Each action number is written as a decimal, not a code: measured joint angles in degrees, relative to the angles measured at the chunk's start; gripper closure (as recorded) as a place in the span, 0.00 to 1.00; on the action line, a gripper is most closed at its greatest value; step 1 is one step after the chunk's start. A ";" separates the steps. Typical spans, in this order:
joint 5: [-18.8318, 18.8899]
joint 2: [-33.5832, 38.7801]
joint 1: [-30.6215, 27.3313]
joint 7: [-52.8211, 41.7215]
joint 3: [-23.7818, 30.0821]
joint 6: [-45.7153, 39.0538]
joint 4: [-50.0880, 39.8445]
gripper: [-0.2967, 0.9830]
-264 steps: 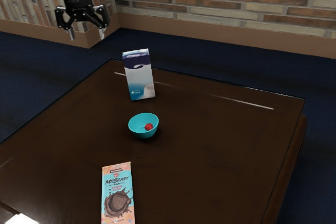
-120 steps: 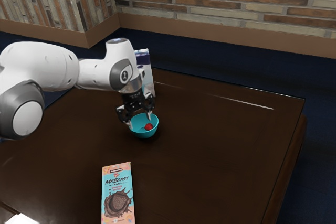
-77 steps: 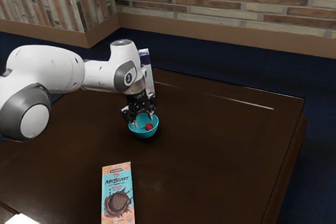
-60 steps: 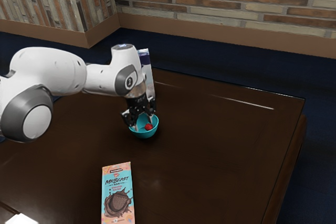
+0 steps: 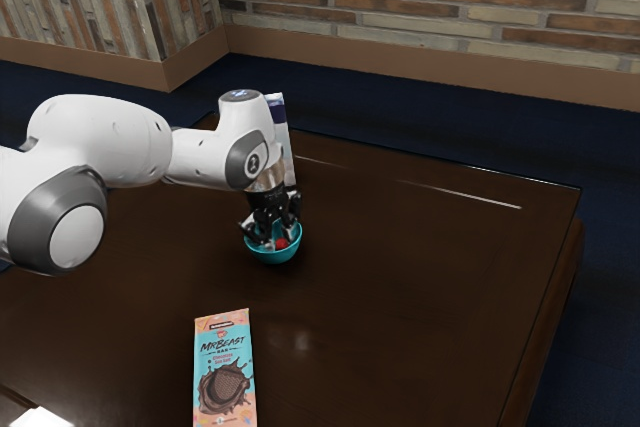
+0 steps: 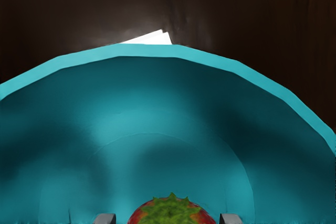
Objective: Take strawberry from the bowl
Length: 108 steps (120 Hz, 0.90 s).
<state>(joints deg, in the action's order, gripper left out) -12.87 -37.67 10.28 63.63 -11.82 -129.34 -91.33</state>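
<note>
In the exterior view my gripper (image 5: 275, 239) reaches down into the turquoise bowl (image 5: 272, 257), its fingertips inside the rim. The red strawberry (image 5: 282, 244) lies in the bowl between them, partly covered. In the wrist view the bowl (image 6: 152, 50) curves around the strawberry (image 6: 170, 214), whose green leafy top faces my hand. The tips of my gripper (image 6: 168, 220) stand on two opposite sides of the fruit, with a narrow gap at each side, so it is open.
A blue and white carton (image 5: 285, 147) stands behind my hand, partly hidden by it. The chocolate bar package (image 5: 225, 372) lies nearer the exterior view's lower edge on the dark table (image 5: 420, 277).
My arm has swung in over the table and come down, bringing the gripper from the exterior view's upper left to inside the bowl. The bowl, carton and chocolate bar have stayed put.
</note>
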 joint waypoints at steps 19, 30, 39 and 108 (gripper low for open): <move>0.12 0.01 0.01 0.79 0.00 -0.05 0.00 0.71; 0.29 0.02 0.01 1.30 0.00 0.03 0.00 0.75; 0.43 0.03 0.01 1.73 -0.01 0.12 0.00 0.77; 1.50 11.44 12.78 3.36 -0.03 1.75 -2.19 0.68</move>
<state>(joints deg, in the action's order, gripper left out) -11.37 -26.23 23.06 66.99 -11.85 -127.59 -93.52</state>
